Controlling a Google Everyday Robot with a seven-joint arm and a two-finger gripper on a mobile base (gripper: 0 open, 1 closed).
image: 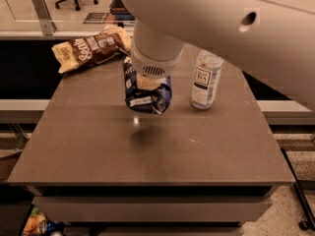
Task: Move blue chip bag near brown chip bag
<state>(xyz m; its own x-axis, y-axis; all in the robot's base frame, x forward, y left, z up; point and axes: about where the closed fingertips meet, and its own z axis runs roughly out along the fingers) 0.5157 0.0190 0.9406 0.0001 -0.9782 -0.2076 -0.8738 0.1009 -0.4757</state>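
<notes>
The blue chip bag (146,98) hangs crumpled under my wrist, lifted off the table, with its shadow on the tabletop below it. My gripper (148,82) is shut on the bag's top and is mostly hidden by the wide white arm above it. The brown chip bag (91,49) with tan ends lies flat at the table's back left corner, a short way up and left of the blue bag.
A clear bottle with a white and blue label (205,80) stands upright just right of the blue bag. The brown table (221,151) has edges at the front and at both sides. A lower shelf and floor clutter show beneath.
</notes>
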